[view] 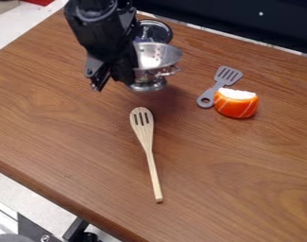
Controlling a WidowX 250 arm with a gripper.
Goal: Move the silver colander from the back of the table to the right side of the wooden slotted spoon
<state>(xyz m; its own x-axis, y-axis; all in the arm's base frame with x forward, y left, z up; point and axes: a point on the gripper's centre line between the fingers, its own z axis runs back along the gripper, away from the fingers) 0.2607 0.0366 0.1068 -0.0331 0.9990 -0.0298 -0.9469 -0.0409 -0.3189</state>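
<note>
The black gripper (111, 79) hangs down at the upper left of the table. Right beside it is a silver metal colander (159, 60), upright, with its left side hidden behind the gripper. Whether the gripper holds the colander, and whether the colander's base touches the table, I cannot tell. Just behind the colander is a round, shiny metal item (154, 31), partly covered. Below them, near the middle, lies a slotted wooden spatula (143, 128), its handle toward the front. To the right, a grey slotted spatula (227, 74) lies against an orange and white sushi-like toy (236, 104).
The brown wooden table (67, 137) has its front edge running from the left side down to the bottom middle. A dark panel (244, 21) stands along the back. Something red (39, 2) is at the top left, beyond the table.
</note>
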